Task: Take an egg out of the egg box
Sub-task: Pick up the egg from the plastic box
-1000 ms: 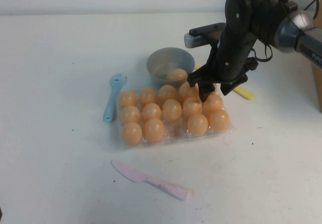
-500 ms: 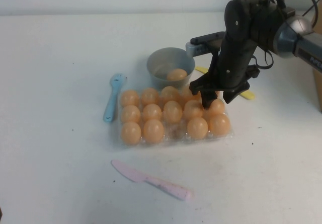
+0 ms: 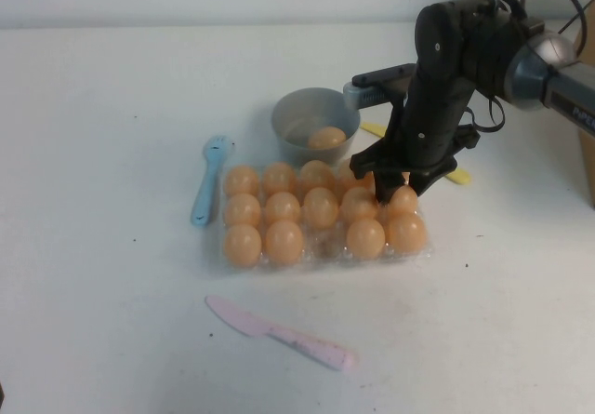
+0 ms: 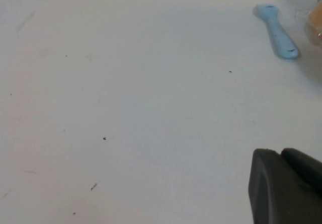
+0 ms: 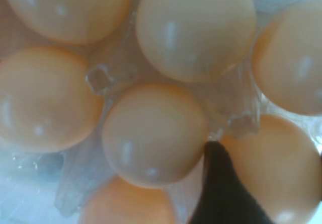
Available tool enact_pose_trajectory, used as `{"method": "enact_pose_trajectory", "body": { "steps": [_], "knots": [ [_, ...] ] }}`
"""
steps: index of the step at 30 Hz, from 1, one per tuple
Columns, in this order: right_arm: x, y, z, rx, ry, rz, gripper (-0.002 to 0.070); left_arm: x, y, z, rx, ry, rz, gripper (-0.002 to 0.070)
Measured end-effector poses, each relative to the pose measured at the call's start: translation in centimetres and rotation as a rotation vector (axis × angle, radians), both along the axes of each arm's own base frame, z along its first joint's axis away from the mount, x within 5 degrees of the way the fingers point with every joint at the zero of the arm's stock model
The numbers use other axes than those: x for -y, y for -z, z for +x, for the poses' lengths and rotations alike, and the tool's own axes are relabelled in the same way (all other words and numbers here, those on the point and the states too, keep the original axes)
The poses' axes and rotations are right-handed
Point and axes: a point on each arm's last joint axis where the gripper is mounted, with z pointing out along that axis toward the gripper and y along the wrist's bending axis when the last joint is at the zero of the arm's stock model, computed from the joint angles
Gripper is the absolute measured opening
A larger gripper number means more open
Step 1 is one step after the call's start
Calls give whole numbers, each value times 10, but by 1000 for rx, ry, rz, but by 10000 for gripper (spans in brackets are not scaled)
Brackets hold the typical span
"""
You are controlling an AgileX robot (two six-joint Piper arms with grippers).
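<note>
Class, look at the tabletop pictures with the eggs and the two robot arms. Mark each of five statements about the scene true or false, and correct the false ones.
1. The right gripper is down over the far right corner of the egg box. True.
2. The grey bowl holds no egg. False: one egg lies in it.
3. The pink knife lies on the table nearer the camera than the egg box. True.
4. The blue spoon lies right of the egg box. False: it lies on its left.
5. The left gripper holds an egg. False: it sits over bare table.

Bright even light; wrist close-up soft-focused.
</note>
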Motion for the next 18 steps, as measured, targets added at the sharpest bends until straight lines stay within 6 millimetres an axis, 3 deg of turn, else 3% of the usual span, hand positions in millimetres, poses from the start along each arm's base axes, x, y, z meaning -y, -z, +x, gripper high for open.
{"method": "enact_pose_trajectory", "body": {
  "steps": [5,18],
  "knots": [
    [0,-6,0,14,0,5,336,0,0,0,0,0,0,-4],
    [6,-80,-12,173,-11,77,335,0,0,0,0,0,0,-4]
  ]
}}
